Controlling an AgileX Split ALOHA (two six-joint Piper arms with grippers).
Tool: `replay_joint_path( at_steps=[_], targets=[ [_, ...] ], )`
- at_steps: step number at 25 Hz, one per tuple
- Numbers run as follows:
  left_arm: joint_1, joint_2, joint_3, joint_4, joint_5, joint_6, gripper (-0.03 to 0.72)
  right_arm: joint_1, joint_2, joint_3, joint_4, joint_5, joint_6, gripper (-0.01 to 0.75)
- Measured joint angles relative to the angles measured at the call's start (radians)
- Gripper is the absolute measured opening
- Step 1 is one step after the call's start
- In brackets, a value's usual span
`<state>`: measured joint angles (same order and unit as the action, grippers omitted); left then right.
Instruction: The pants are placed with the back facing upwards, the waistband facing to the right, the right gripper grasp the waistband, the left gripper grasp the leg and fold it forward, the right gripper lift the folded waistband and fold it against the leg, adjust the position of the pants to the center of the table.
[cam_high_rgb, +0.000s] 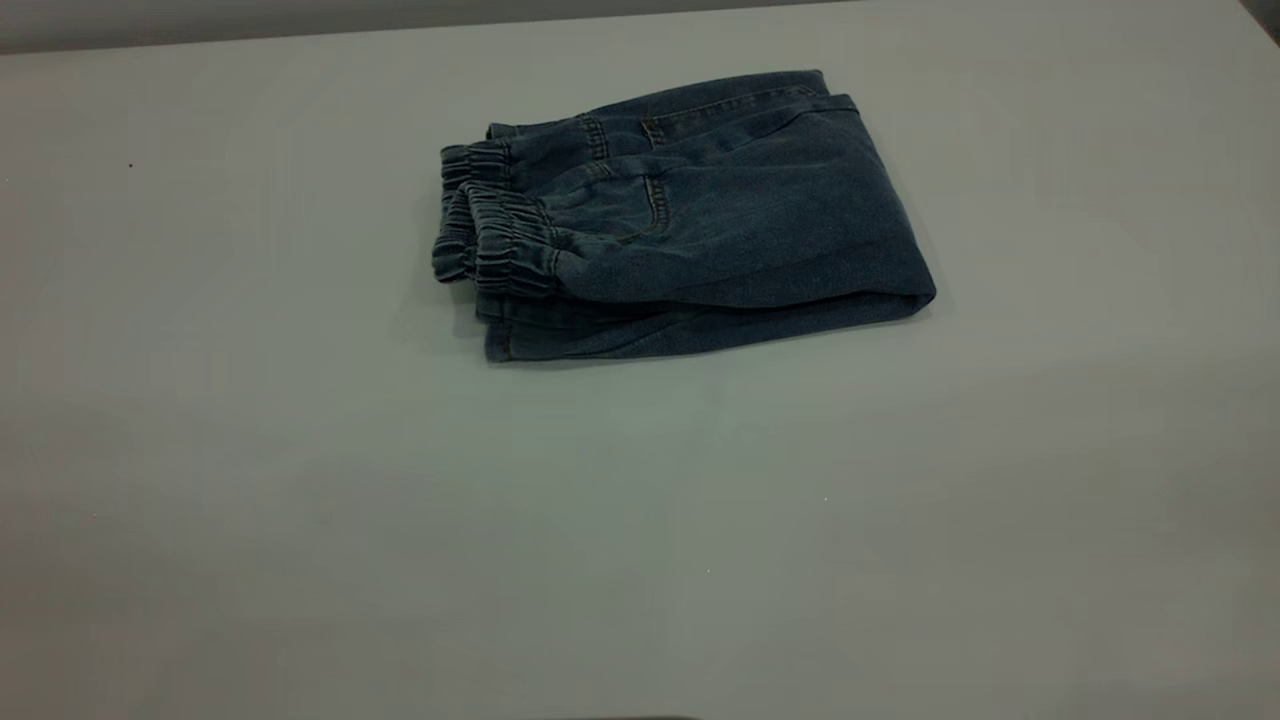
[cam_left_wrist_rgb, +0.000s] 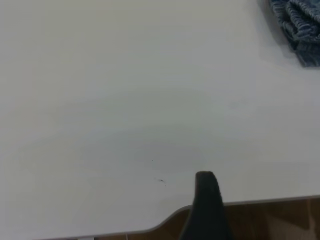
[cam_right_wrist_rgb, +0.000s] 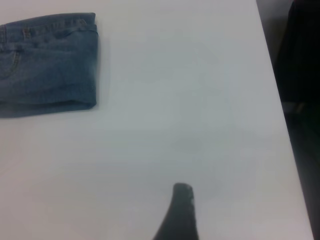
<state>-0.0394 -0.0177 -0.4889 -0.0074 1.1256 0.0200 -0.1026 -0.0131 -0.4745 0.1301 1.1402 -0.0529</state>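
Note:
The blue denim pants (cam_high_rgb: 700, 215) lie folded into a compact bundle on the white table (cam_high_rgb: 640, 520), a little behind its middle in the exterior view. The gathered waistband (cam_high_rgb: 500, 240) lies on top at the bundle's left end, and the fold (cam_high_rgb: 915, 295) is at the right end. The leg lies underneath, with only a strip of its edge (cam_high_rgb: 600, 338) showing. Neither arm appears in the exterior view. My left gripper (cam_left_wrist_rgb: 206, 202) hovers near a table edge, far from the waistband (cam_left_wrist_rgb: 300, 25). My right gripper (cam_right_wrist_rgb: 180, 212) is over bare table, well away from the pants (cam_right_wrist_rgb: 47, 65).
In the left wrist view the table's edge (cam_left_wrist_rgb: 260, 201) runs close by, with brown floor (cam_left_wrist_rgb: 280, 222) beyond it. In the right wrist view another table edge (cam_right_wrist_rgb: 280, 125) borders a dark area (cam_right_wrist_rgb: 302, 75). Bare tabletop surrounds the bundle on all sides.

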Motion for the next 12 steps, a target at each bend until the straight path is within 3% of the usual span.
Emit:
replay_joint_path(
  at_steps=[12],
  targets=[
    [0.0, 0.0, 0.0, 0.0, 0.002, 0.0, 0.497, 0.0, 0.0, 0.0, -0.031, 0.0, 0.012, 0.57]
  ],
)
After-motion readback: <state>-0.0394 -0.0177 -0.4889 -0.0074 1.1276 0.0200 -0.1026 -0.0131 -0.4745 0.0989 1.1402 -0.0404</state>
